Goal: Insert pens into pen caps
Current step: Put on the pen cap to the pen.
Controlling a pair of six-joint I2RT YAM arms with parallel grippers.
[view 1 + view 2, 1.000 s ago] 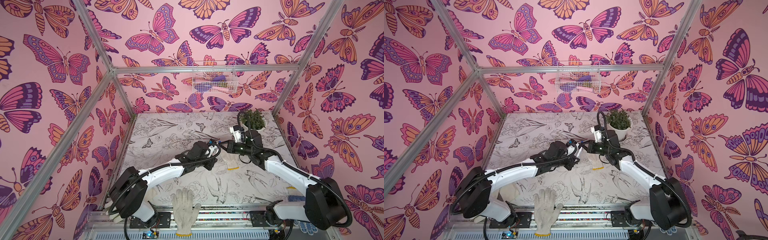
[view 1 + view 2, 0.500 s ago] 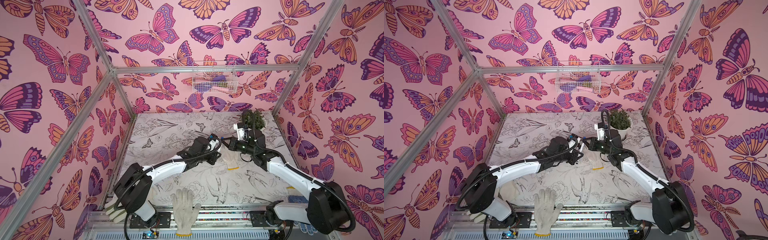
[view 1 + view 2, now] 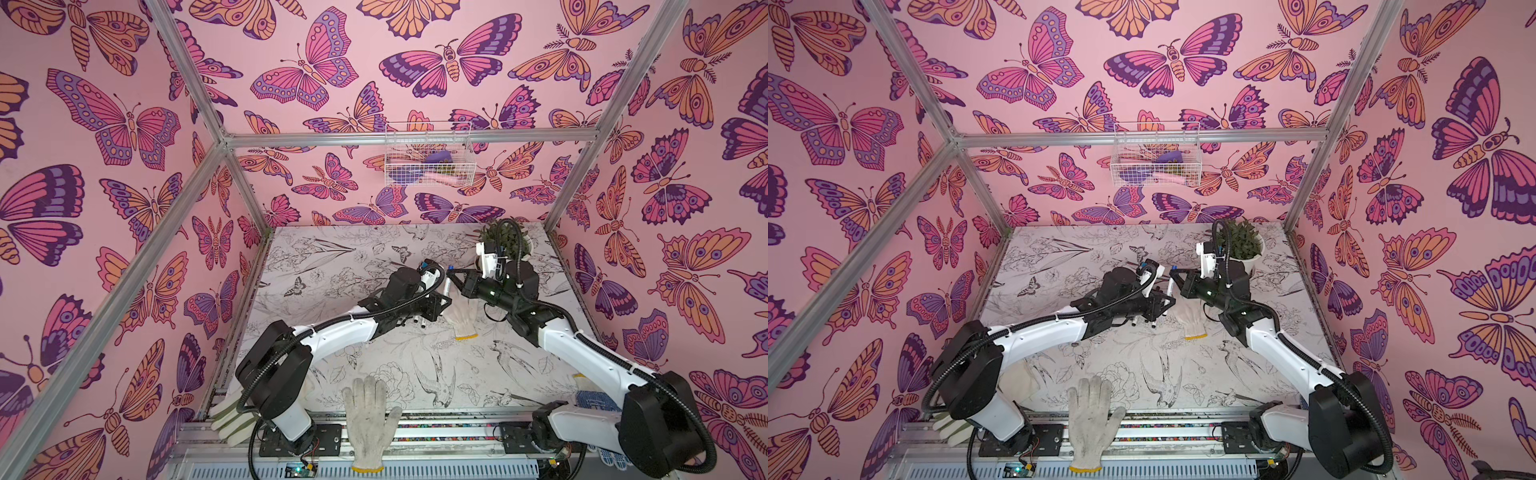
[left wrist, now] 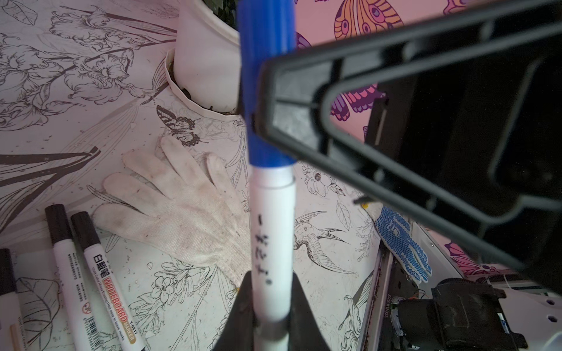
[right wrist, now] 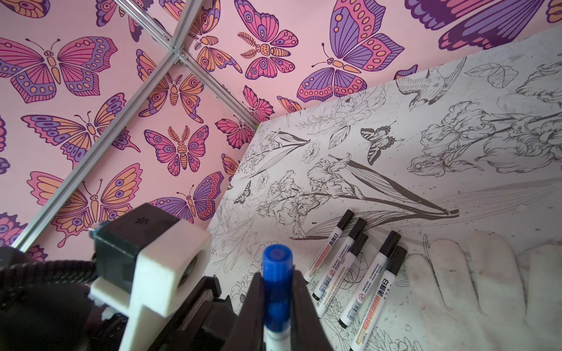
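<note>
As my left gripper [image 4: 269, 307] clamps the white pen [image 4: 271, 237] and my right gripper [image 5: 275, 288] pinches the blue cap [image 5: 276, 261] on its end, they meet at frame centre in both top views, with capped pens [image 5: 372, 275] just below beside a white glove [image 3: 459, 318].

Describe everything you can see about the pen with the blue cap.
The blue-capped pen has a smooth white plastic barrel with dark marks and a glossy blue cap; a narrow white neck shows between them. It is held off the table: the left gripper is shut on the barrel, the right gripper on the cap. Nothing else touches it.
</note>
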